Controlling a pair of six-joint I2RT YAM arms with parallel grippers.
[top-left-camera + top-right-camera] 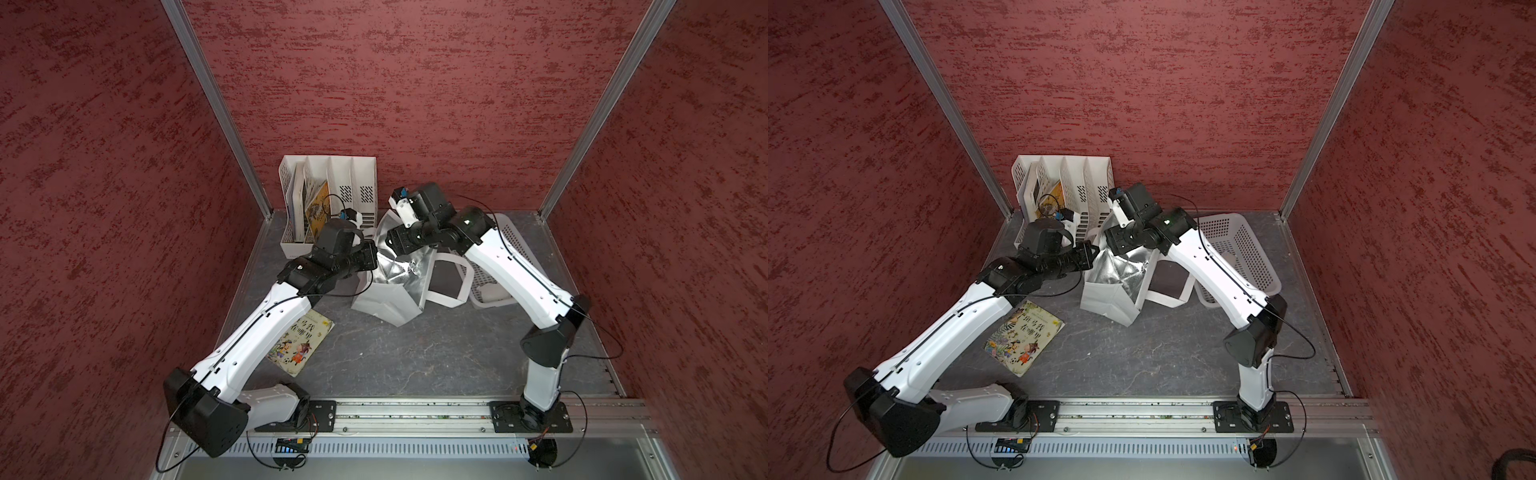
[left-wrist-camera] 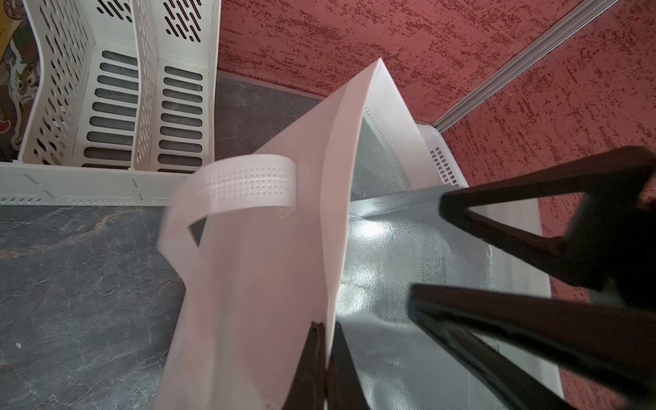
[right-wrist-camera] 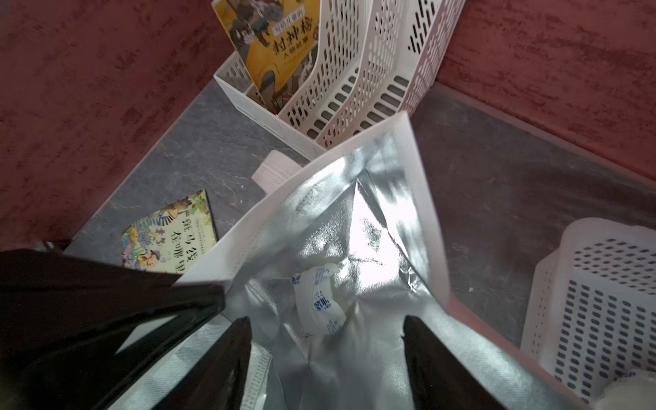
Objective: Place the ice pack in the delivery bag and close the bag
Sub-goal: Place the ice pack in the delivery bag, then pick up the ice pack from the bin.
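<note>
Wrists hide the action at the bag (image 1: 384, 301)

In both top views the arms' wrists cover the fingertips of the left gripper (image 2: 327, 330) and right gripper (image 3: 324, 319), and the ice pack (image 3: 319, 301) goes unseen there. The right wrist view shows it, blue print too small to read. The right arm cuts across the basket (image 1: 1246, 249) at the bag's 3 o'clock. The left arm overlaps the book (image 1: 301, 345) at 8 o'clock.

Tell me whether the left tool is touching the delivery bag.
Touching. The left wrist view shows the left tool shut on the delivery bag's white wall, a finger on each side.
</note>
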